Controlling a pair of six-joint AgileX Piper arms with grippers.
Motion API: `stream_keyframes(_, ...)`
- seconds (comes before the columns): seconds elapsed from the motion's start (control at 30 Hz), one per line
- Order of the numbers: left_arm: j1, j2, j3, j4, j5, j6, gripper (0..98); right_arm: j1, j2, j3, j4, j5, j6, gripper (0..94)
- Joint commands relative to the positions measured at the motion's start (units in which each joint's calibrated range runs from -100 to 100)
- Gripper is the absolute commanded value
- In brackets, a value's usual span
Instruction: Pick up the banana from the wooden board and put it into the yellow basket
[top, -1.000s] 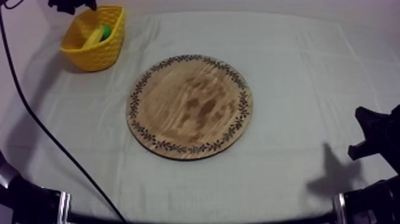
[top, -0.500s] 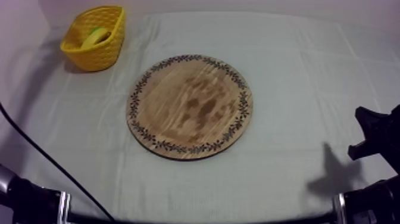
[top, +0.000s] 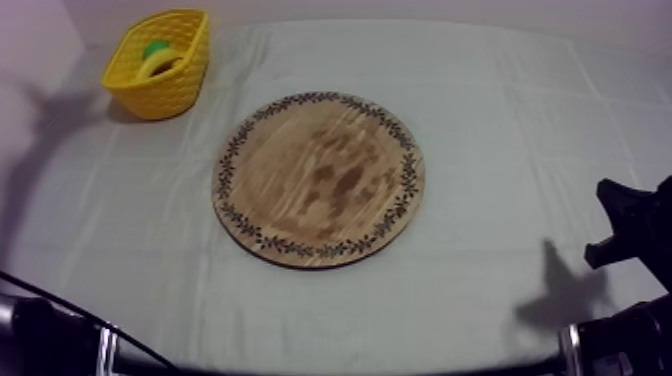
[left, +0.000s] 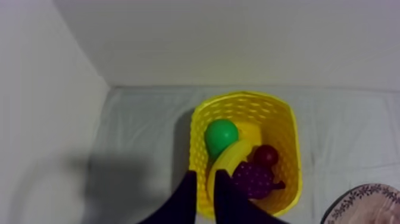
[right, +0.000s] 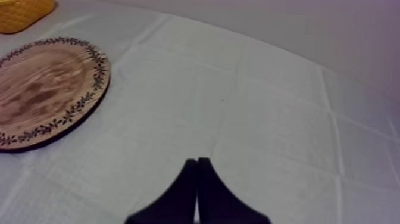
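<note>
My left gripper (left: 205, 176) is raised and drawn back from the yellow basket (left: 290, 146), fingers (left: 189, 196) slightly apart and empty; the banana (left: 229, 159) lies inside, long axis slanting toward the far wall. The wooden board (top: 318, 180) is bare, so I judge the transfer complete. My right gripper (right: 197, 164), closed on nothing, sits well apart over the counter (right: 268, 89).

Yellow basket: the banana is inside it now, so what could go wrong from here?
1. The left gripper is nearly shut, raised and drawn back from the yellow basket; going back in low might catch the rim and drag or tip the basket.
2. The banana lies crowded against the pear and the grapes; a jolt might push it up toward the rim.
</note>
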Motion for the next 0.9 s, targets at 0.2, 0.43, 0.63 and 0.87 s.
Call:
stream_keyframes(0.2, -0.47, -17.57, 10.97, -0.18, 0.85, -0.35, 3.5, 0.0, 0.0, -0.03, 0.0, 0.03, 0.01, 0.3)
stream_keyframes(0.43, 0.22, -31.33, 21.31, -0.37, 1.57, 0.36, 2.6, 0.0, 0.0, -0.03, 0.0, 0.03, 0.01, 0.3)
stream_keyframes(0.63, 1.69, -44.06, 30.67, -1.01, 1.96, 1.22, 2.2, 0.0, 0.0, -0.03, 0.0, 0.03, 0.01, 0.3)
stream_keyframes(0.87, 1.87, -59.4, 41.72, -0.93, 0.22, 1.36, 1.5, 0.0, 0.0, -0.03, 0.0, 0.03, 0.01, 0.3)
